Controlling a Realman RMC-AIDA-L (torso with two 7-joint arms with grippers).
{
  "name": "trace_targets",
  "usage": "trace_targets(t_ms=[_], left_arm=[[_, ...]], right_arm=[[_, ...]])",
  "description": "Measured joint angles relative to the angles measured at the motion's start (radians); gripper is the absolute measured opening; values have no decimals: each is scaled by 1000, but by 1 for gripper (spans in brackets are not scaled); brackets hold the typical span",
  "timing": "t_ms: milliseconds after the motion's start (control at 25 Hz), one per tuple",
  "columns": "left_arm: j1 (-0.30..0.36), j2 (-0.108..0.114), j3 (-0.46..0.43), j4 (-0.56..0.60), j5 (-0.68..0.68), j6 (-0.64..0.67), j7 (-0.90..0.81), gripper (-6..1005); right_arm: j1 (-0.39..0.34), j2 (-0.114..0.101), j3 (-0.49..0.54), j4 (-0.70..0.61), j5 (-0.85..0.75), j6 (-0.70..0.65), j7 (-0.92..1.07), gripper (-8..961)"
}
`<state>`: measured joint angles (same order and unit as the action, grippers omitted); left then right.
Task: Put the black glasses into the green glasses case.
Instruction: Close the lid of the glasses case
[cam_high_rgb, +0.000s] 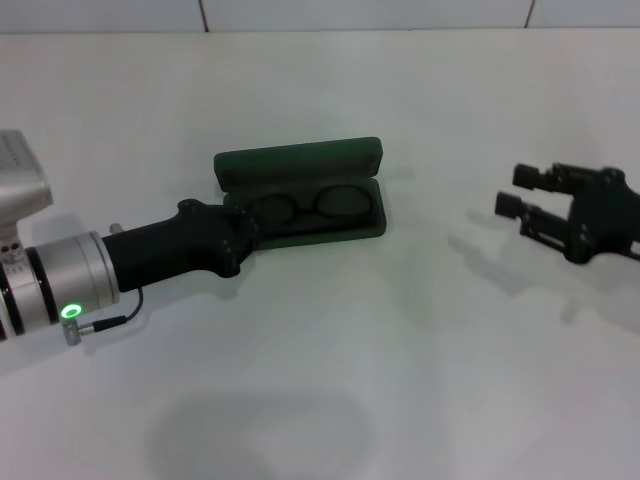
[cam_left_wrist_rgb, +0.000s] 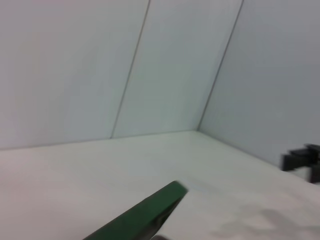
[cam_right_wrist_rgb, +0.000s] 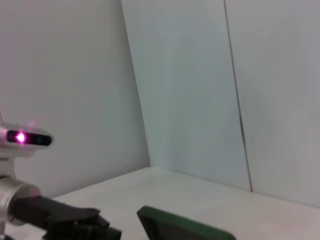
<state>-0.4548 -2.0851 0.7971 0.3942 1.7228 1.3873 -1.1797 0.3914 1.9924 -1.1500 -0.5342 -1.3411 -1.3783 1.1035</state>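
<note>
The white surface is viewed from above by the head camera; low wrist views face the walls, sharing the dark green hinged glasses case.

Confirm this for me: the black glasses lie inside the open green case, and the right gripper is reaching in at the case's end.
Not quite. It is the left gripper at the green case, not the right; the right gripper hangs well off to the side. The black glasses do lie inside the open case. The head view shows it.

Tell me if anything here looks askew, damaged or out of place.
Nothing stands out. The green glasses case lies open on the table with the black glasses lying level inside. The left gripper is at its near-left corner; the right gripper hangs open, well apart.
</note>
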Motion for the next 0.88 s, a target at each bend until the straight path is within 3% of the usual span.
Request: trace_targets(t_ms=[320,560,800,880], left_arm=[[-33,3,2,-4,10,-188,-67,12],[-59,3,2,-6,20,-267,-81,12],[-69,1,2,-6,31,-342,-82,13],[-70,0,2,-4,31,-361,-82,13]], right_arm=[[-71,-7,4,41,-10,-54,-73,530],[-72,-3,-1,44,-82,-76,-74,641],[-66,3,-5,44,-92,-88,-75,884],[-66,3,-5,44,-93,-94,-75,885]])
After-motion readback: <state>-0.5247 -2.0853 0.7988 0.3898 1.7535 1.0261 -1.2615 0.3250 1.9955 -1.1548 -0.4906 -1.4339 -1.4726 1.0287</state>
